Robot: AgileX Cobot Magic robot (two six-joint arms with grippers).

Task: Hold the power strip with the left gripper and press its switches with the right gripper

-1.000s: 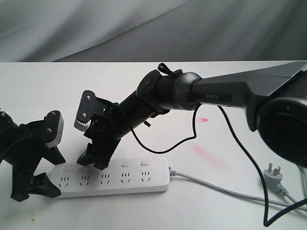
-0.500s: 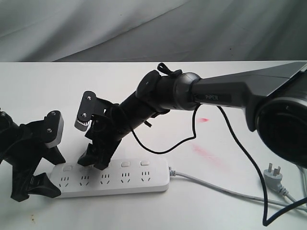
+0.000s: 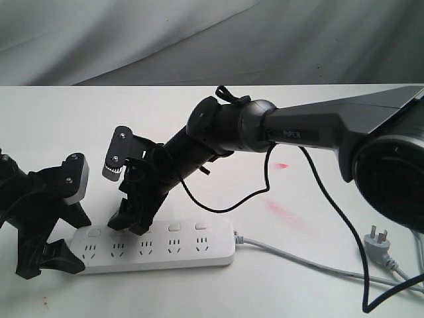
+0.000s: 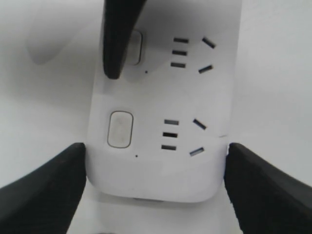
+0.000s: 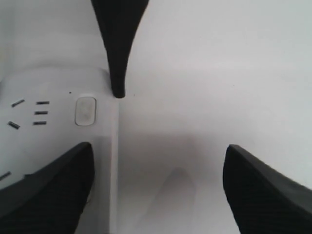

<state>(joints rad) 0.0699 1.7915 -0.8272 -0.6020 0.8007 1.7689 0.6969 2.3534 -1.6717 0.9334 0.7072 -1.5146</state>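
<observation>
The white power strip [image 3: 156,248] lies along the table's front. My left gripper [image 3: 61,238] is shut on its left end, one jaw against each long side [image 4: 153,165]. The end switch [image 4: 120,129] shows uncovered between those jaws. My right gripper [image 3: 130,224] stands open above the strip, and one of its fingers [image 4: 119,39] lies over the second switch [image 4: 136,47], partly hiding it. In the right wrist view the open right gripper [image 5: 156,161] has one jaw over the strip and the other over bare table, with the end switch [image 5: 85,111] beyond.
The strip's grey cord [image 3: 298,260] runs right to a plug [image 3: 377,240] near the table's edge. A black cable [image 3: 265,192] hangs from the right arm [image 3: 298,129]. Red smears [image 3: 285,213] mark the white table [image 3: 331,199]. A grey cloth hangs behind.
The right arm has eased very slightly to the left. The left gripper and the strip have not moved.
</observation>
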